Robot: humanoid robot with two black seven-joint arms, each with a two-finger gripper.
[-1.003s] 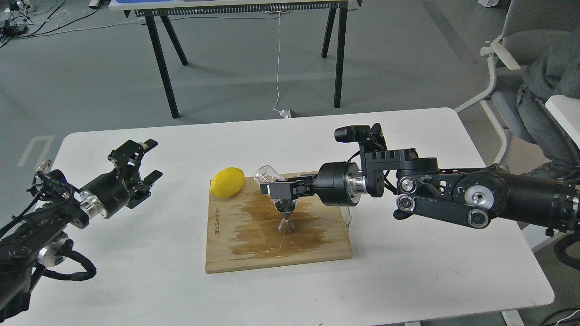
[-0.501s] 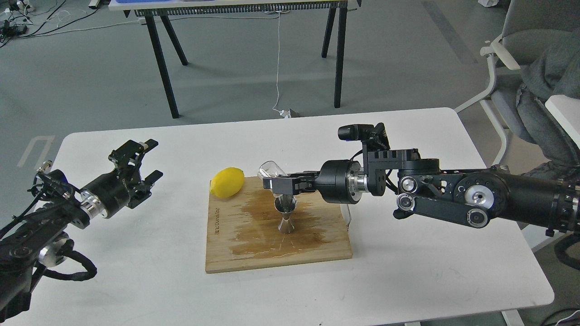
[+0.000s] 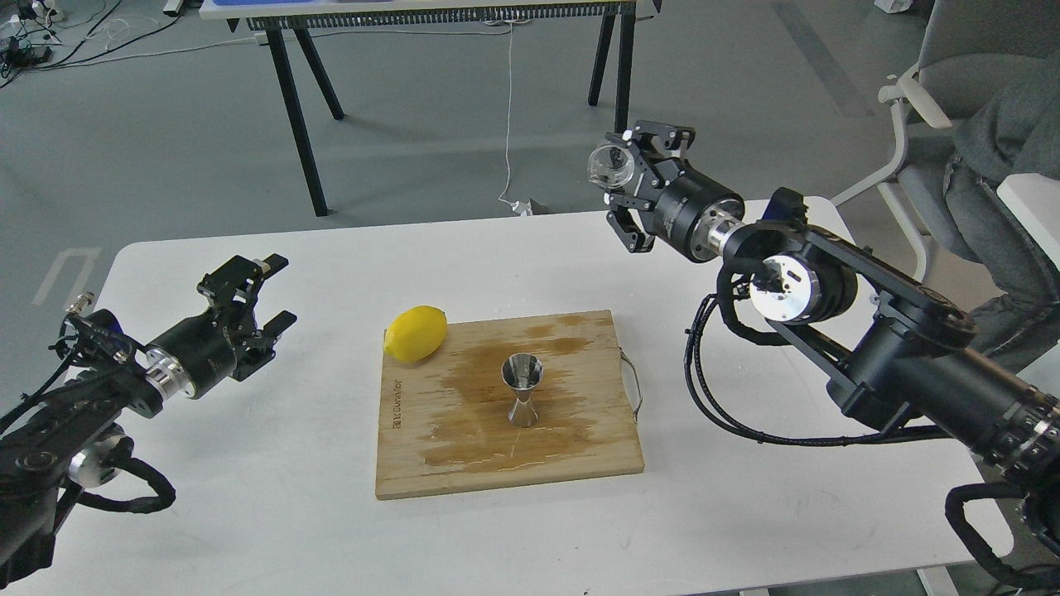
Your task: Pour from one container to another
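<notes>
The steel jigger (image 3: 522, 389) stands upright in the middle of the wet wooden cutting board (image 3: 447, 463). The clear glass cup (image 3: 611, 164) is held high above the table's far right side, its mouth turned toward me, with my right gripper (image 3: 619, 170) shut on it. That puts the cup well up and to the right of the jigger. Over the left part of the table, far from the board, my left gripper (image 3: 265, 291) hangs open and holds nothing.
A yellow lemon (image 3: 416, 334) lies on the board's far left corner. The board has a wire handle (image 3: 633, 385) on its right side. Beyond the white table (image 3: 248, 513) stand another table's black legs (image 3: 296, 116); a chair (image 3: 927, 91) is at the far right.
My right arm has swung up and to the right, carrying the glass cup away from above the jigger to high over the far right side. The left arm has not moved.
</notes>
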